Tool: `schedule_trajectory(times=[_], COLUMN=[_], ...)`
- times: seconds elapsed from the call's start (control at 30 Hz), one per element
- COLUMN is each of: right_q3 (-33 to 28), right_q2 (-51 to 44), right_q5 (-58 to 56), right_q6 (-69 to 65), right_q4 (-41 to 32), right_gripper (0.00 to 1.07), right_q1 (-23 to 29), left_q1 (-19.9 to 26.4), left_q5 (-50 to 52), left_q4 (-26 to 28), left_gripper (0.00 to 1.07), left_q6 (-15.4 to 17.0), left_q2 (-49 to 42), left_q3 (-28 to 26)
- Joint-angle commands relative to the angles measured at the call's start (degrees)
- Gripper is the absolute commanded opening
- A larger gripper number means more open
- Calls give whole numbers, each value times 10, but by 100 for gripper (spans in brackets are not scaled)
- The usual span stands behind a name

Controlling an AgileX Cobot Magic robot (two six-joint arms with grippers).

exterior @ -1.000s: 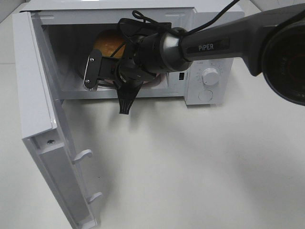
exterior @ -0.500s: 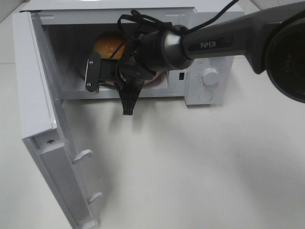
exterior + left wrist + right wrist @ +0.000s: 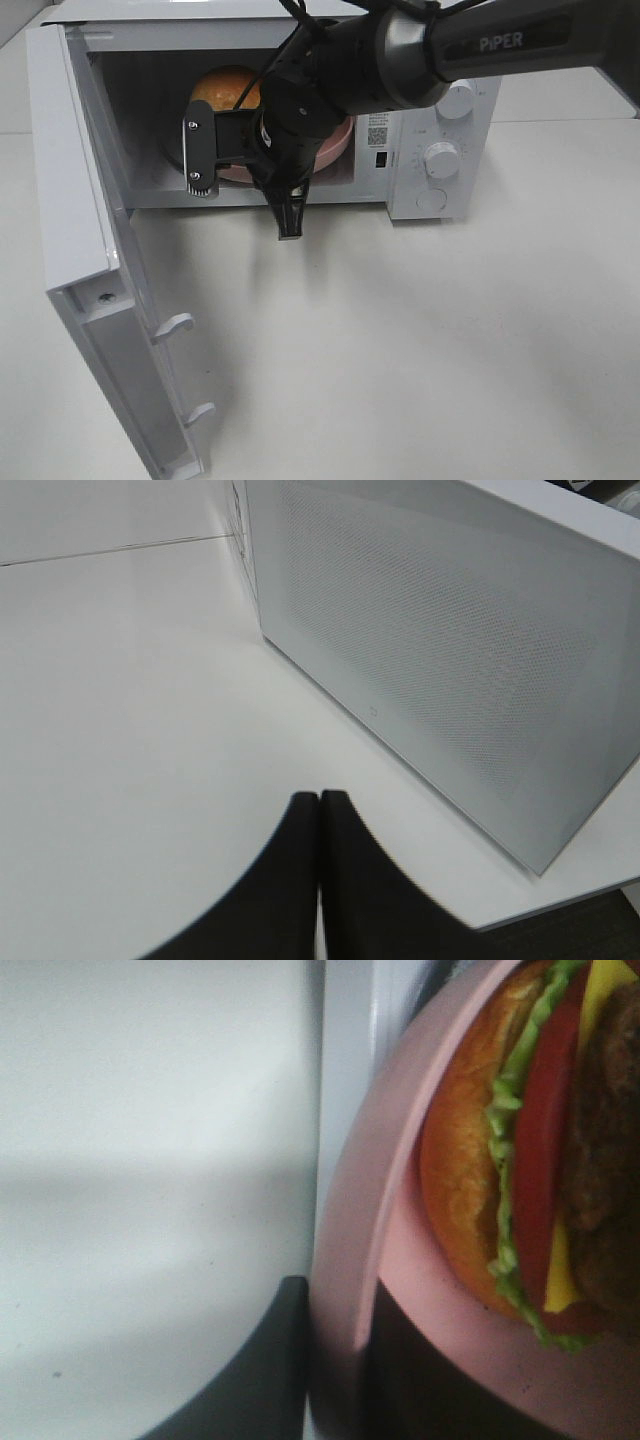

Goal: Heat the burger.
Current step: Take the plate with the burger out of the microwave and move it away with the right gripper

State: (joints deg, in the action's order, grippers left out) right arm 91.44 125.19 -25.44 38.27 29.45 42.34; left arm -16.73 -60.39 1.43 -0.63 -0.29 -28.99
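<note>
The plate's [image 3: 345, 1290] rim is clamped in the right end effector [image 3: 335, 1360], at the microwave's [image 3: 440, 120] open mouth. The burger [image 3: 530, 1160] rests on it, inside the cavity. The left end effector [image 3: 318, 880] is pressed together. A tilted release could slide the burger off.

We see even, bright overhead light; the arm [image 3: 500, 40] casts a soft shadow across the table [image 3: 450, 350]. In our right wrist view, the burger [image 3: 530, 1160] and plate [image 3: 350, 1260] appear blurred at close range.
</note>
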Motion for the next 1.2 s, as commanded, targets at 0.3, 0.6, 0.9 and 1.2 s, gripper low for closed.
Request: schedule_trajectory(times=[0.3, 0.6, 0.9, 1.2], right_q3=[-113, -234, -317, -415], right_q2=[-96, -184, -261, -372], right_q5=[50, 74, 78, 76], right_q6=[41, 82, 88, 88], right_q4=[9, 9, 11, 11], right_gripper=[0, 0, 0, 0], right_q1=[-5, -5, -5, -5], left_q1=[2, 2, 2, 2], left_q5=[7, 7, 7, 7], left_q4=[-2, -2, -2, -2], left_gripper=[0, 0, 0, 0], left_q6=[-1, -1, -1, -1], left_q2=[-12, -12, -12, -12], left_q3=[1, 1, 1, 1])
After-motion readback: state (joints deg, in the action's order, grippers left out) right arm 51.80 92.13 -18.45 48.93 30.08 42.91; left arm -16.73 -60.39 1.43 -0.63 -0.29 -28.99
